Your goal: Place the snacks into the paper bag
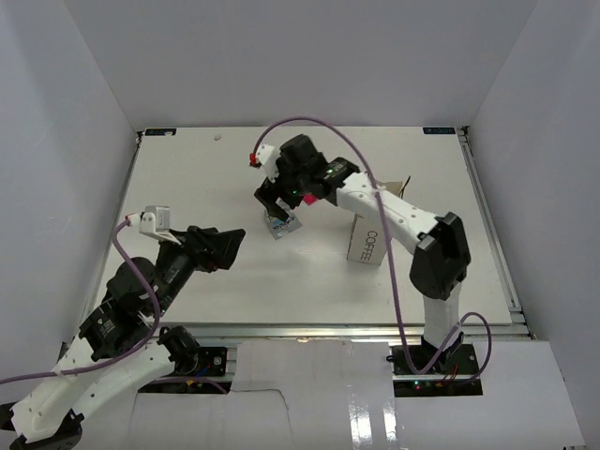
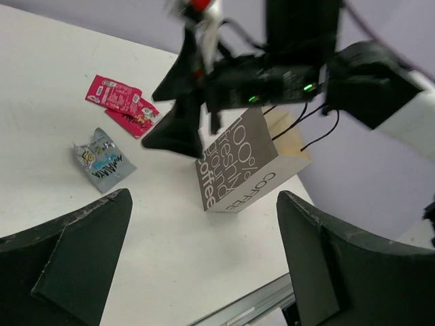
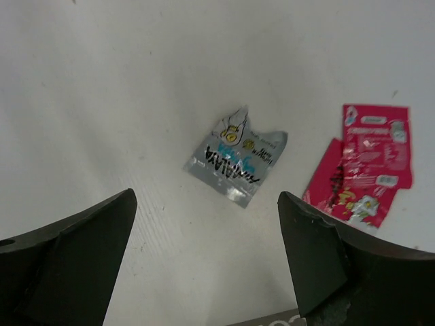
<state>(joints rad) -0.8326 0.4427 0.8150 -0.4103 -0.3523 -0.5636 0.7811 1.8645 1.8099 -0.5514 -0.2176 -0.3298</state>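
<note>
The shiny silver snack lies flat under the spread right tool, white counter around it; the left tool seems spread too.

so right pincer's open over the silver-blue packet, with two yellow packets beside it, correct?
Colour's wrong: the two packets beside the silver-blue packet are red-pink, not yellow, per the right wrist view. And yes, the right pincer is open over it.
</note>
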